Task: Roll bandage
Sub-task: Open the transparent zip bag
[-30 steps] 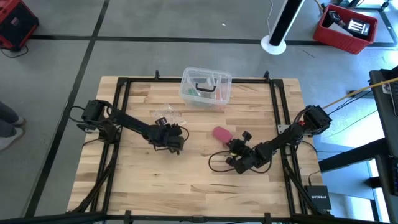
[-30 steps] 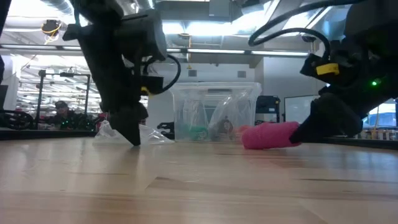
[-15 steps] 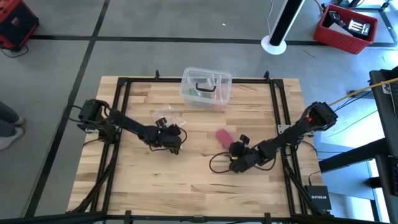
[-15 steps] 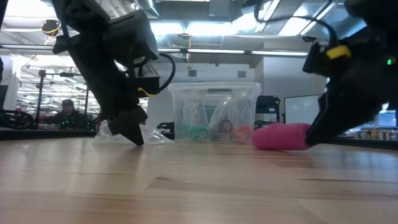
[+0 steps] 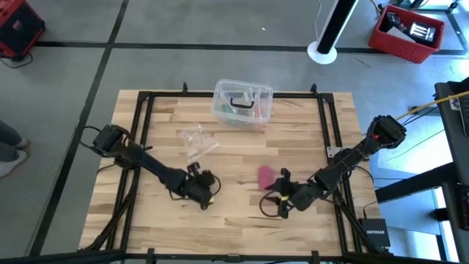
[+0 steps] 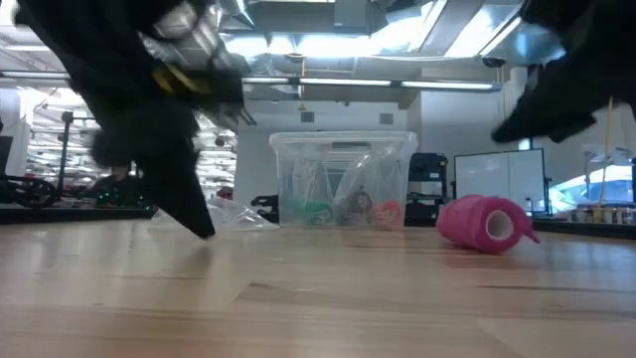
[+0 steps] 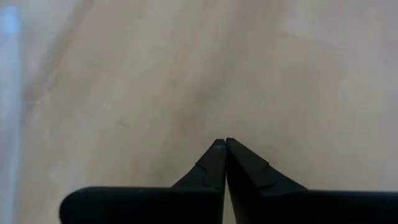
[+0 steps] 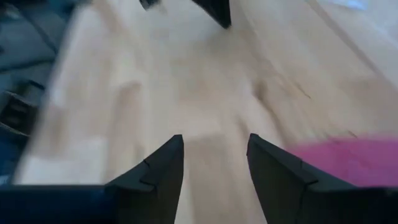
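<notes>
From above you see the bandage as a small pink roll lying on the table, right of centre, just beside the right gripper. The low view adds that the roll lies on its side with its open end showing. You can read "NETGEAR" on the black box at the near right corner. The right wrist view shows that gripper's fingers apart, holding nothing, with pink at the edge. The left gripper is pinched closed, empty, over bare wood. The clear box sits at the far edge.
</notes>
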